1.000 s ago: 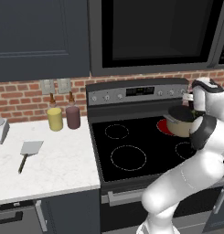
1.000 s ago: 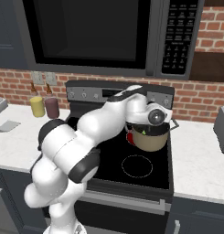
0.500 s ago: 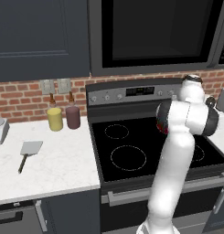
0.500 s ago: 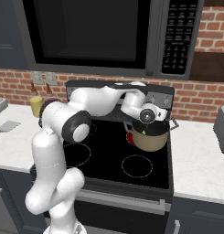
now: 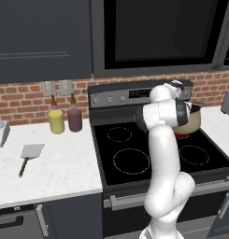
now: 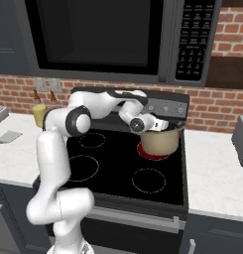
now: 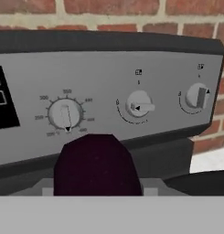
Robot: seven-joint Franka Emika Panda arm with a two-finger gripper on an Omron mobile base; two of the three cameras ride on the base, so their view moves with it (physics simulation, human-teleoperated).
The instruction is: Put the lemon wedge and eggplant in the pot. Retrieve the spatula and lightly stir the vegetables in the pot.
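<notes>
One eggplant is sitting gripped in the gripper, which is hovering at the pot on the stove's rear burner; it is not yet dropped, and the spatula is lying untouched on the counter, so stirring is waiting.
</notes>
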